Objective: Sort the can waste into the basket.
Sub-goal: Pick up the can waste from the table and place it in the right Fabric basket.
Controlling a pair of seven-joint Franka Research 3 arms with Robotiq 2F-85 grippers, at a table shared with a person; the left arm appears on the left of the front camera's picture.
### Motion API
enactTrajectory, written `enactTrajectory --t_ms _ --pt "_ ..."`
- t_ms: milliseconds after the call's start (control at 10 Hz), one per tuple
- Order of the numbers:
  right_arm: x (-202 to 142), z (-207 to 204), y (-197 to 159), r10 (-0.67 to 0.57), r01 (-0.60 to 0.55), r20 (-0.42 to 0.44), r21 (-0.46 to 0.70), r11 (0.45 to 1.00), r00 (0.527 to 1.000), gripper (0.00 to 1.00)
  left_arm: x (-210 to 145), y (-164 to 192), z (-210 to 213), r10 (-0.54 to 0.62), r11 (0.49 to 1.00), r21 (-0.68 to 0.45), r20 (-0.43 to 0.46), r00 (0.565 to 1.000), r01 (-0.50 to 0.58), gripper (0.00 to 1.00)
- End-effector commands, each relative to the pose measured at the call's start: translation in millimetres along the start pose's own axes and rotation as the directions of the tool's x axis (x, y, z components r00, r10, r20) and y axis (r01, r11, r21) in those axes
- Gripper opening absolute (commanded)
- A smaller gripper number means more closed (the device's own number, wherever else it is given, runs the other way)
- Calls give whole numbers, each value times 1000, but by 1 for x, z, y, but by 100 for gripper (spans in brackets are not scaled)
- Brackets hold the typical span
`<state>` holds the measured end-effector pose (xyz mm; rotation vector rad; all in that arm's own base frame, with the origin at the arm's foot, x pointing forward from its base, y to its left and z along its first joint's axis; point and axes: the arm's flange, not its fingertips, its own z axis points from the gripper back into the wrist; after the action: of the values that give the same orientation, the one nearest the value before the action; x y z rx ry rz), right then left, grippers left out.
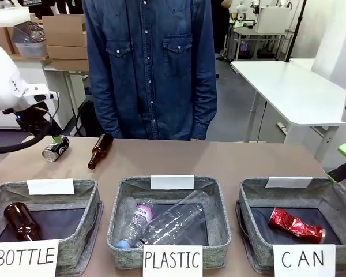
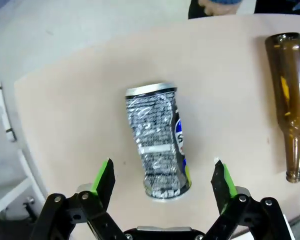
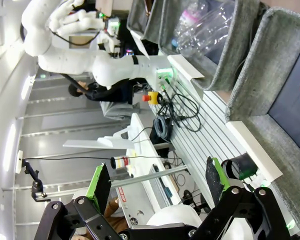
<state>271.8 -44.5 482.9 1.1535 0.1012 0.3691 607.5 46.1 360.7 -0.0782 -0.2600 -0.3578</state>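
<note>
Left gripper (image 2: pixel 162 167) empty, jaws spread wide, hanging right over the black can (image 2: pixel 157 140); the can lies on its side on the table (image 2: pixel 65 125), crumpled, long axis running away from the wrist; green pads (image 2: pixel 104 177) flank its near end, one each side, apart from the metal, no contact.

From the front, the black can (image 1: pixel 56 148) sits near the table's far left corner, near a brown bottle (image 1: pixel 100 151), well apart from the CAN basket (image 1: pixel 251 190) at the near right; the red can (image 1: pixel 296 225) is already inside that basket; half done, I'd say.

Right gripper (image 3: pixel 157 170) also spread, holding nothing, off by the CAN basket's outer wall; not in this step.

Step in hand looks like the pick of the black can.

- Shift forward a touch so the pads meet the body's middle, not the rim end.
- Come straight down, fingers kept square across the narrow width.
- Close gently; thin dented metal will give, and a round can may roll or squirt out.
- Stay off the bottle; it's on the far side of one finger, and a nudge could set it rolling.
- The carry crosses the BOTTLE basket (image 1: pixel 6 190) and the PLASTIC basket (image 1: pixel 121 196); lift clear of the rims.
- Release low beside the red can.
</note>
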Motion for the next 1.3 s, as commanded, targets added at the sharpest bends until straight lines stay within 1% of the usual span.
enactTrajectory --t_ms 0,200,500,700,800,900,1000,1100,1200 --pt "-2 3 -1 27 -27 -11 -6 1000 1000 100 8 10 -10 -32 998 -45 -8 999 31 100" --pt "-2 3 -1 27 -27 -11 -6 1000 1000 100 13 15 -27 -35 999 -20 -32 999 35 100" --pt "-2 3 -1 27 -27 -11 -6 1000 1000 100 15 15 -41 -35 998 -48 -42 998 33 100" --pt "-2 3 -1 27 -27 -11 -6 1000 1000 100 15 17 -43 -50 998 -51 -56 997 47 100" --pt "-2 3 -1 27 -27 -11 -6 1000 1000 100 15 17 -43 -41 998 -54 -60 997 38 42" --pt "-2 3 -1 27 -27 -11 -6 1000 1000 100 13 17 -43 -41 998 -55 -54 998 38 42" --pt "-2 3 -1 27 -27 -11 -6 1000 1000 100 12 17 -41 -42 997 -61 -47 998 39 0" --pt "-2 3 -1 27 -27 -11 -6 1000 1000 100 10 17 -38 -42 997 -62 -37 998 40 37" --pt "-2 3 -1 27 -27 -11 -6 1000 1000 100 8 17 -35 -45 996 -74 -27 999 43 0"
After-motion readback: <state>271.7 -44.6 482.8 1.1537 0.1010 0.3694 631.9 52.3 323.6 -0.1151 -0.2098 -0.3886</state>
